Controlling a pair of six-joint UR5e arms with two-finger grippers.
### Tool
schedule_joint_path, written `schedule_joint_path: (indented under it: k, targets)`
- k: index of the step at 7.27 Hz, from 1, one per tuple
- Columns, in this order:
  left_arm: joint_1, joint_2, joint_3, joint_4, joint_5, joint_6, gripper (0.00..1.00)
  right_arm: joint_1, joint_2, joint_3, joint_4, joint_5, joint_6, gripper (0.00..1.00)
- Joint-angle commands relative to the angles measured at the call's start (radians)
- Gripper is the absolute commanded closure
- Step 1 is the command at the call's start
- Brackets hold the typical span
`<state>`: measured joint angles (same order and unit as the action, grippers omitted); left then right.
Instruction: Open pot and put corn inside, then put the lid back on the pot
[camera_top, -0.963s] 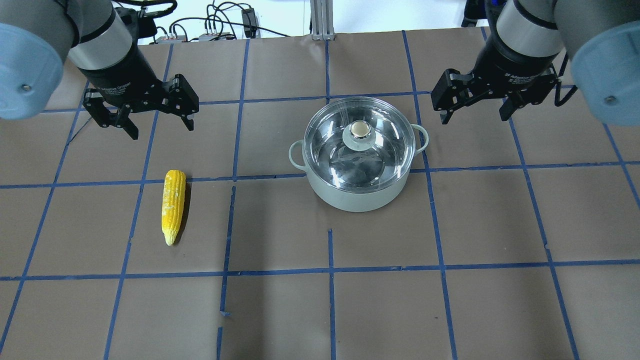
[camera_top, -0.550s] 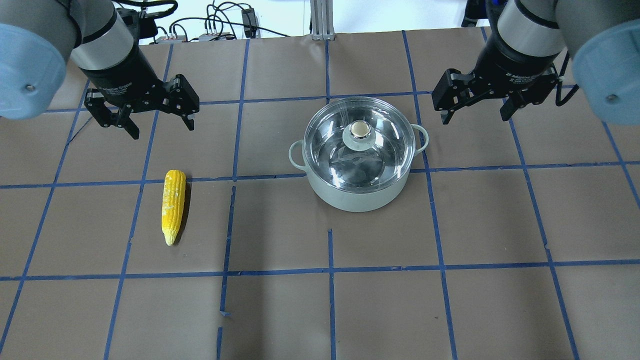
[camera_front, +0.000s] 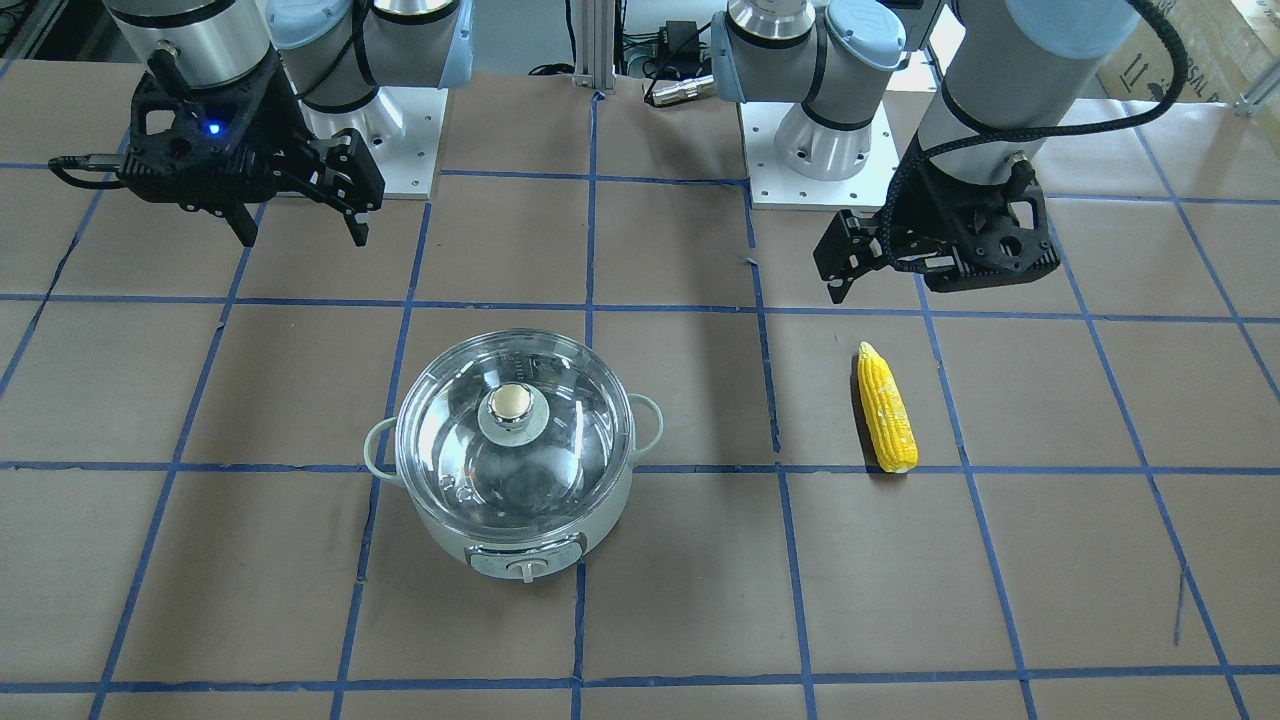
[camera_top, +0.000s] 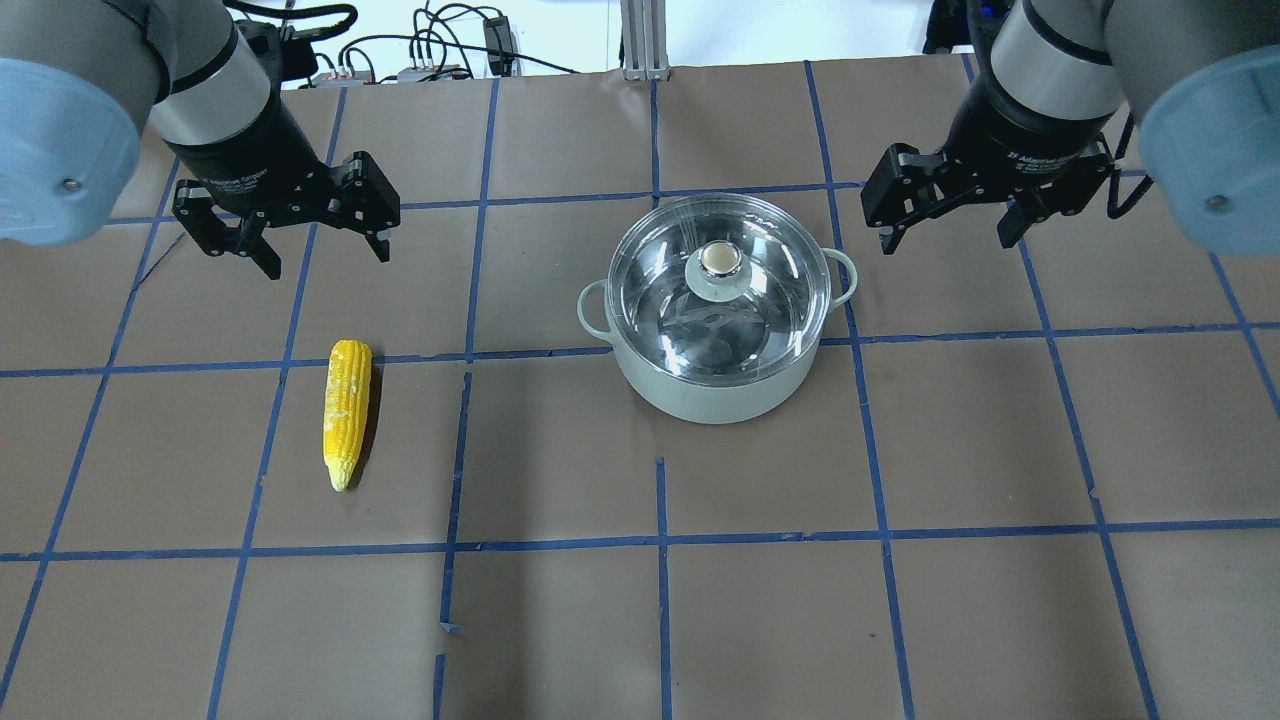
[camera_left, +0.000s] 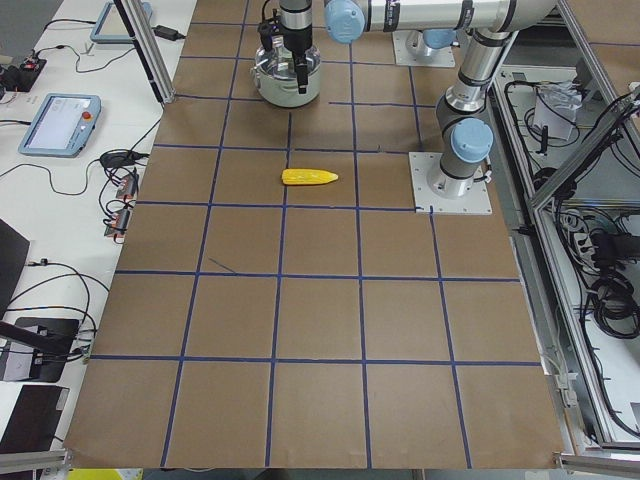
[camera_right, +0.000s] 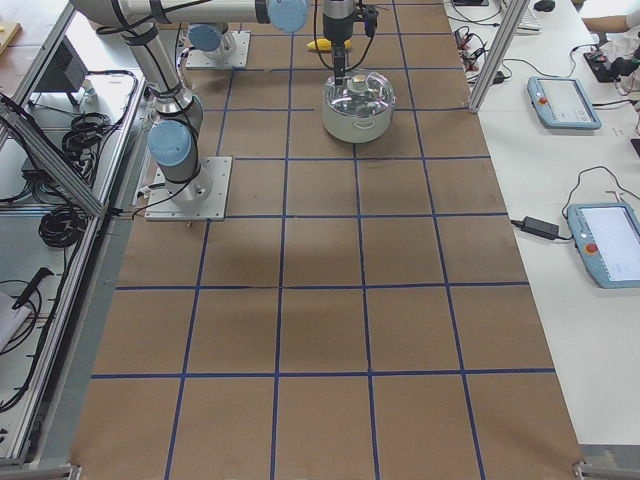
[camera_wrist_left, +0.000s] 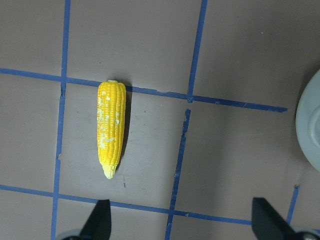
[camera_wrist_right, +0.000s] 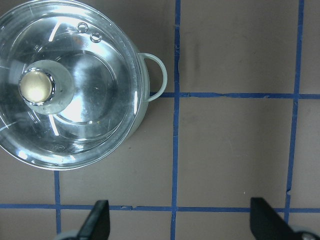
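Note:
The pale mint-green pot (camera_top: 715, 398) stands right of the table's middle with the clear glass lid (camera_top: 690, 325) on it, its gold-beige knob (camera_top: 722, 259) on top. The yellow corn (camera_top: 346, 410) lies on the table at the left, its tip toward the near edge. My left gripper (camera_top: 326, 262) is open and empty, above and just behind the corn. My right gripper (camera_top: 946, 243) is open and empty, to the right of the pot and behind it. The left wrist view shows the corn (camera_wrist_left: 111, 135). The right wrist view shows the lid (camera_wrist_right: 90, 110).
Brown paper with blue tape grid lines covers the table (camera_top: 660, 600). Cables and power boxes (camera_top: 430, 60) lie beyond its far edge. The pot's dial panel (camera_front: 525, 562) faces away from the robot. Tablets and cables lie on the side benches (camera_right: 560, 100).
Both arms have shifted only very slightly. The pot, lid and corn have not moved, and both grippers stay open.

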<state>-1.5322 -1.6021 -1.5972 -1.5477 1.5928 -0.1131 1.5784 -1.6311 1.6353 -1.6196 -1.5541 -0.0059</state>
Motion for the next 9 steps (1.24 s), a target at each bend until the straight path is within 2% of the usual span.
schedule_joint_path:
  k: [1, 2, 3, 5, 8, 9]
  targets:
    - [0.01, 0.002, -0.012, 0.008, 0.006, 0.098, 0.0, 0.0, 0.005, 0.0, -0.006, 0.002, 0.009, 0.0]
    - [0.038, -0.004, -0.027, 0.008, 0.004, 0.166, 0.0, 0.0, 0.007, 0.005, -0.013, 0.015, -0.003, 0.0]
    - [0.097, -0.028, -0.058, 0.074, 0.007, 0.234, 0.0, 0.008, 0.026, -0.002, -0.023, 0.023, 0.006, 0.0]
    - [0.214, -0.045, -0.108, 0.123, 0.0, 0.389, 0.0, 0.063, 0.091, -0.008, -0.11, 0.031, 0.024, 0.0]
    - [0.248, -0.045, -0.159, 0.161, -0.02, 0.411, 0.0, 0.083, 0.189, -0.014, -0.205, 0.034, 0.095, 0.0]
    - [0.253, -0.058, -0.18, 0.222, -0.028, 0.411, 0.0, 0.101, 0.215, -0.024, -0.223, 0.034, 0.133, 0.0]
